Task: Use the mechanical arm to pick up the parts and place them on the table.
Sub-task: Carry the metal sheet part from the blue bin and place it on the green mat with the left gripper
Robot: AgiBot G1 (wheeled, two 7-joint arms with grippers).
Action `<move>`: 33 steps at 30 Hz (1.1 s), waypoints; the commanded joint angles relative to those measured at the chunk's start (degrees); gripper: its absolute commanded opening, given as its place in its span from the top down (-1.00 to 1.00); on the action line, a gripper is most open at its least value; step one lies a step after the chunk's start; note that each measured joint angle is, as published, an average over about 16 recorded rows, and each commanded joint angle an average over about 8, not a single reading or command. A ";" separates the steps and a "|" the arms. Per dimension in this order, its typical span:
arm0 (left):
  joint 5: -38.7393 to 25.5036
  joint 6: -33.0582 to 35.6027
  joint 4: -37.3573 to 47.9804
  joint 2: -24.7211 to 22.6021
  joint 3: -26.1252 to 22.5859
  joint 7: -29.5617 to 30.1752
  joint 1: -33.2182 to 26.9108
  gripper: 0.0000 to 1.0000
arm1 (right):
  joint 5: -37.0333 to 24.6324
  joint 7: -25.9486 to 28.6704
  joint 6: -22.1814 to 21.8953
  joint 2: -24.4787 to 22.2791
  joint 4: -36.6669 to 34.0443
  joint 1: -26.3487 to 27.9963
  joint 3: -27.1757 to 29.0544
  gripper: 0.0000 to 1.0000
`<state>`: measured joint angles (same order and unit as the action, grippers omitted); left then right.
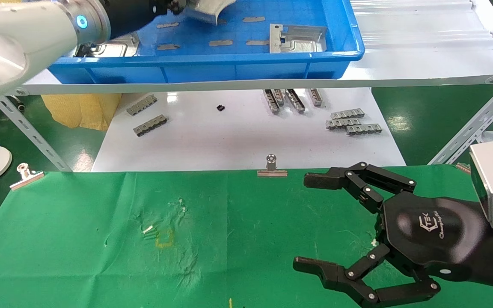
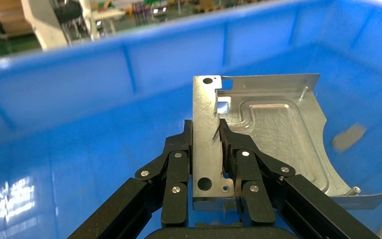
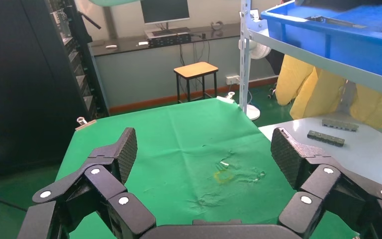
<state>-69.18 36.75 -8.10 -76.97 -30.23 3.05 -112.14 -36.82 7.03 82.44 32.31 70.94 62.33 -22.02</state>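
Left gripper clamps one stamped metal plate above the blue bin — none on the green cloth table yet, another plate remains binned — right gripper hovers wide open.

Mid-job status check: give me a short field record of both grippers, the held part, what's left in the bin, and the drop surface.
left gripper: inside the blue bin on the white shelf, shut on a silver part, pinching its bent edge flange
held part: lifted above the bin floor, tilted
right gripper: open, hovering over the green table, holding nothing
parts left in bin: one in plain sight near the right side, another partly hidden behind the left arm
green table: no part placed on it yet
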 commanded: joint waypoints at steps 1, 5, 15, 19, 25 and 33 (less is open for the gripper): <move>0.71 0.24 -0.46 0.05 0.18 -0.36 -0.31 1.00 | 0.00 0.00 0.00 0.00 0.00 0.00 0.00 -1.00; 2.67 4.66 -0.88 1.63 1.28 -2.84 -0.87 1.00 | 0.00 0.00 0.00 0.00 0.00 0.00 0.00 -1.00; 6.47 27.49 -2.91 9.07 3.18 -10.90 0.28 1.00 | 0.00 0.00 0.00 0.00 0.00 0.00 0.00 -1.00; 6.63 38.82 -4.53 12.17 2.78 -14.72 1.30 1.00 | 0.00 0.00 0.00 0.00 0.00 0.00 0.00 -1.00; 5.14 52.43 -6.49 17.12 0.77 -20.49 1.53 1.00 | 0.00 0.00 0.00 0.00 0.00 0.00 0.00 -1.00; 3.49 54.75 -10.28 26.38 -3.27 -23.72 2.42 1.00 | 0.00 0.00 0.00 0.00 0.00 0.00 0.00 -1.00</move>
<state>-65.21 91.40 -18.53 -51.13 -33.64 -20.41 -109.19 -36.82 7.03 82.44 32.31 70.94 62.33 -22.02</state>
